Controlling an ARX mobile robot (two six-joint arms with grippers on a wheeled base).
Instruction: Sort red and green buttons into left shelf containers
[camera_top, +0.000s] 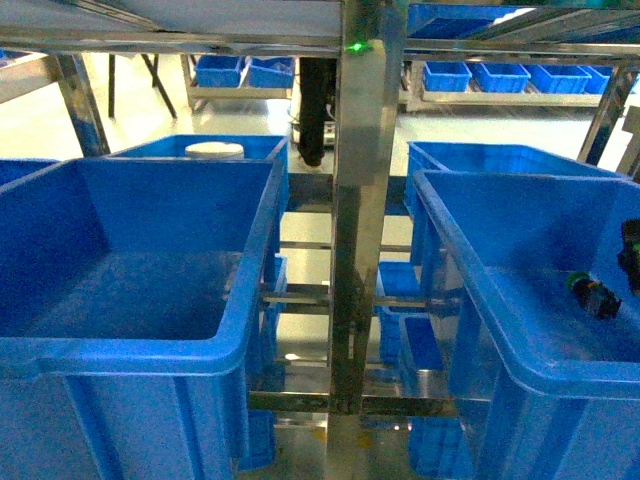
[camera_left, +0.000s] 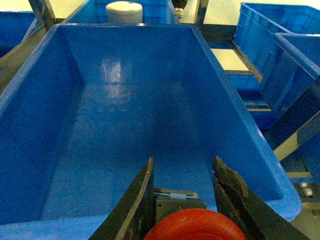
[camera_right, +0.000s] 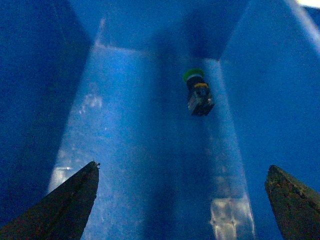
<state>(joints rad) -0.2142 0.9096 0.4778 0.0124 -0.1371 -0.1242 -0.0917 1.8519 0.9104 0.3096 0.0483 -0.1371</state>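
In the left wrist view my left gripper (camera_left: 184, 167) is shut on the red button (camera_left: 195, 227); the red cap and dark base sit between the fingers. It hangs over the near end of the front left shelf container (camera_left: 125, 60), a deep blue bin with nothing in it. That bin (camera_top: 120, 355) fills the left of the head view, with the second one (camera_top: 265, 150) behind it. The green button (camera_right: 198, 92) lies on its side on the floor of a right-hand bin. My right gripper (camera_right: 183, 167) stands open above that floor, well short of the button. The head view also shows the green button (camera_top: 593, 293).
A white round lid (camera_top: 214, 150) sits in the rear left bin. A shiny metal shelf post (camera_top: 365, 200) stands between the left and right bins. Two more large blue bins (camera_top: 520, 350) are on the right. Smaller blue bins line the far shelves.
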